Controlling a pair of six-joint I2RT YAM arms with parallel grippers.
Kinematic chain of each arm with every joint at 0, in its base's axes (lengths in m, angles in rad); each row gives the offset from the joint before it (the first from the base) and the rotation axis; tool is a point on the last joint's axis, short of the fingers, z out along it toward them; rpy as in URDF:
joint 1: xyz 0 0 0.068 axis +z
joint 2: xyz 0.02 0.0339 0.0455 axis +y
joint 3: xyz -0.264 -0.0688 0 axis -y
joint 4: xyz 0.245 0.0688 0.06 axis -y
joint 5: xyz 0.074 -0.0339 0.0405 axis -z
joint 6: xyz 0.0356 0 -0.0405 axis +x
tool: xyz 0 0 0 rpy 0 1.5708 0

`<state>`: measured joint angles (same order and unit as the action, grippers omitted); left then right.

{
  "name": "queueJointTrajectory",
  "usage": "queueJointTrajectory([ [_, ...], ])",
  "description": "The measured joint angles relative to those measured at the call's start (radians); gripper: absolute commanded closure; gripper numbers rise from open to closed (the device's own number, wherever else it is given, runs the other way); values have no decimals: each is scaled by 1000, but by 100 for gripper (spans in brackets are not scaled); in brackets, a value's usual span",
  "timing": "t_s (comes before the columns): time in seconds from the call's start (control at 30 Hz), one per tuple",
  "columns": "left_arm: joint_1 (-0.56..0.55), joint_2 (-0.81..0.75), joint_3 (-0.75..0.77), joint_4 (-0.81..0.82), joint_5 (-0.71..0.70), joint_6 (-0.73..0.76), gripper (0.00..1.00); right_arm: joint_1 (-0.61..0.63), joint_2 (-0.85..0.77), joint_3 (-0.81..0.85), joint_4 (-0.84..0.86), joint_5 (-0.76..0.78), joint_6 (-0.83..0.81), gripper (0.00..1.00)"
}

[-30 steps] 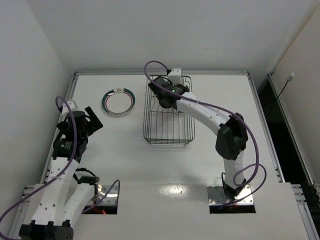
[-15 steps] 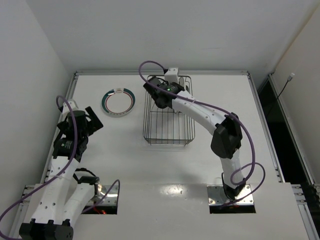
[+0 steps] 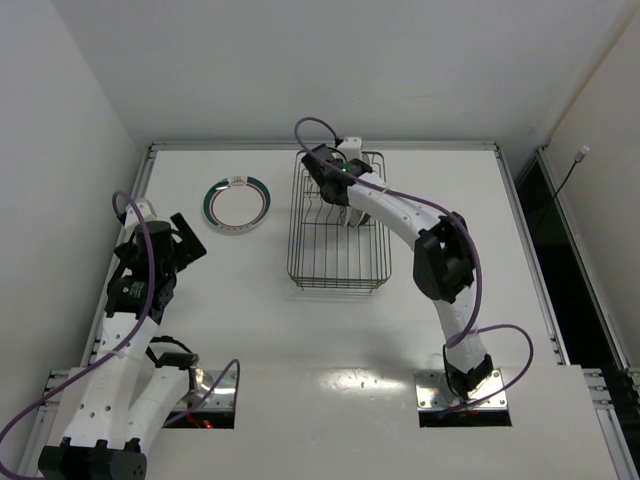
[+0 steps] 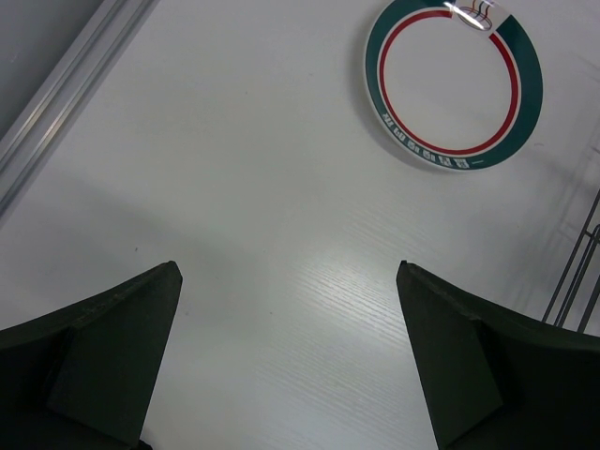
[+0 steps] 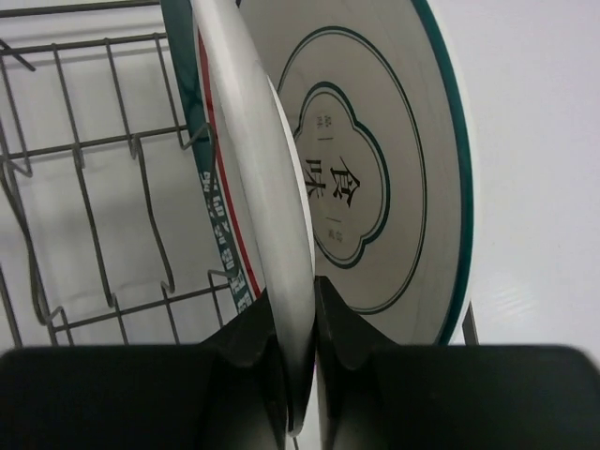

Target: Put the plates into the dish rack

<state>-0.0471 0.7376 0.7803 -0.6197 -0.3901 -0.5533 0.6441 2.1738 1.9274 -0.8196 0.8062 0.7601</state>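
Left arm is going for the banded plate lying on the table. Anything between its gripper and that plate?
Nothing visible. Only bare table lies between the open left gripper and the teal-and-red banded plate. The dish rack sits off to the plate's right, clear of that line.

**Pinching a plate on edge in the rack**

My claw (image 5: 296,314) is closed tight on the rim of a white plate (image 5: 267,187), which stands upright and edge-on to me. Touching its left side are a teal band with white lettering and a thin red line; I cannot tell whether these are its own face or another plate behind it. Just right stands an emblem plate (image 5: 394,159), thin teal rim, four-lobed centre mark with dark characters. The dish rack (image 5: 94,142) shows its wire tines at left, bare white table (image 5: 534,187) at right.
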Motion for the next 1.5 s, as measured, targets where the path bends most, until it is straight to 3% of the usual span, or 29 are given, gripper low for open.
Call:
queueJointTrajectory([
  [0.07, 0, 0, 0, 0, 0, 0, 1, -9, -13, -8, 4, -34, -5, 77],
  [0.13, 0, 1, 0, 0, 0, 0, 1, -16, -26, -21, -5, -68, -13, 60],
  [0.23, 0, 8, 0, 0, 0, 0, 1, -23, -48, -24, -23, -129, -36, 48],
  [0.47, 0, 66, -6, 50, 48, -34, 1, -21, -222, -77, -68, -221, -83, 48],
  [0.7, 33, 340, 28, 208, 248, -147, 4, -18, -586, -286, 35, -425, -135, 48],
  [0.87, 148, 529, 6, 371, 457, -227, 6, 0, -819, -518, 137, -537, -142, 49],
  [0.93, 193, 583, -27, 455, 534, -272, 6, 1, -940, -686, 190, -574, -130, 51],
  [1.1, 225, 776, -38, 653, 628, -358, 10, 1, -1189, -957, 195, -619, -82, 51],
  [1.2, 224, 894, -10, 721, 655, -400, 17, 1, -1290, -984, 190, -622, -67, 51],
  [1.33, 224, 1019, 45, 820, 679, -460, 39, 0, -1357, -986, 193, -615, -56, 51],
  [1.4, 224, 1060, 61, 875, 683, -479, 62, -1, -1366, -988, 189, -612, -53, 51],
  [1.43, 224, 1080, 64, 900, 682, -487, 82, -1, -1366, -992, 187, -612, -52, 51],
  [1.5, 222, 1121, 80, 916, 682, -489, 97, -1, -1371, -999, 177, -612, -48, 51],
])
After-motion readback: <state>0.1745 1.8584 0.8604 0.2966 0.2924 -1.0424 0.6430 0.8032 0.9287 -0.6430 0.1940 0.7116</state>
